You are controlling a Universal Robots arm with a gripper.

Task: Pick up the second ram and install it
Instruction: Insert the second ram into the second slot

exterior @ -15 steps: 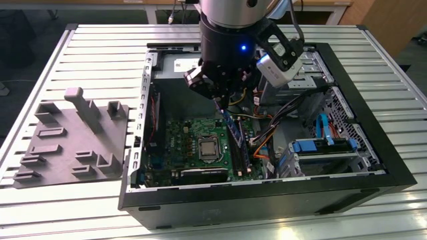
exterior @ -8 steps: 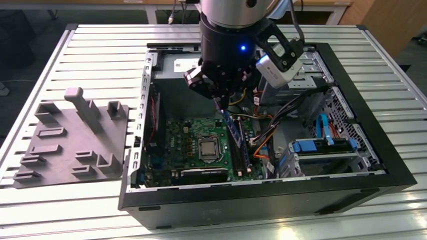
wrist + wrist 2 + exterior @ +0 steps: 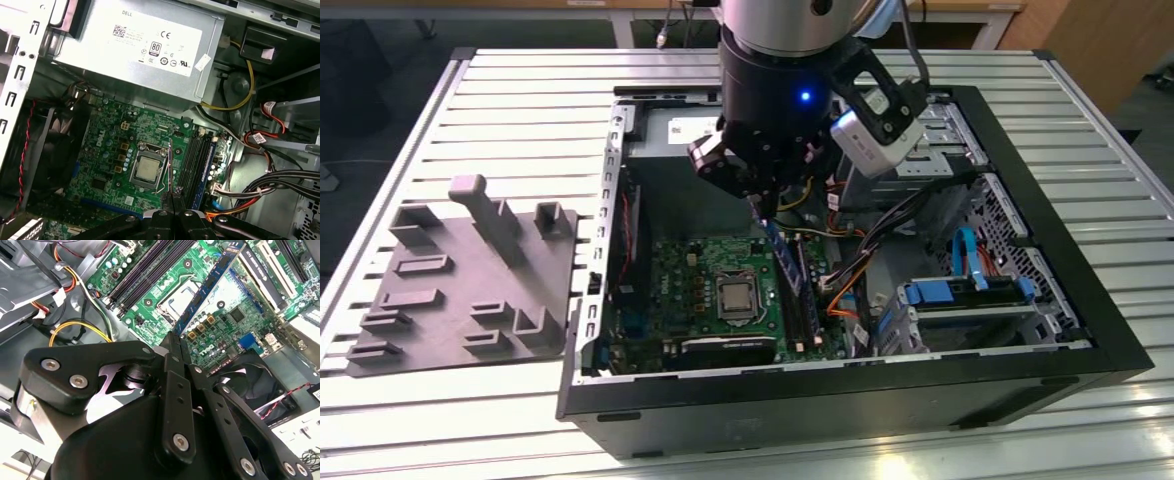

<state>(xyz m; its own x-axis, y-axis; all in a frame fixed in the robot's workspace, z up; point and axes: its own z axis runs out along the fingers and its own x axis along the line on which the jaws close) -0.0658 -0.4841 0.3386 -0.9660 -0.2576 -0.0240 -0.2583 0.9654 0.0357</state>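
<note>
Tightly, claw [image 3: 767, 213] clamping second ram [image 3: 787, 265], above motherboard [image 3: 700, 275]

The arm [image 3: 781, 60] comes down steeply over the motherboard [image 3: 707, 270], its dark wrist section close to upright above the board's far half in the exterior view. The gripper [image 3: 765, 205] points down at the motherboard from just above it. Its jaws are pressed together on the upper end of the second ram [image 3: 783, 258], which slants from them down toward the board. In both wrist views the gripper's black linkage bars converge to a narrow closed tip over the motherboard.
</note>
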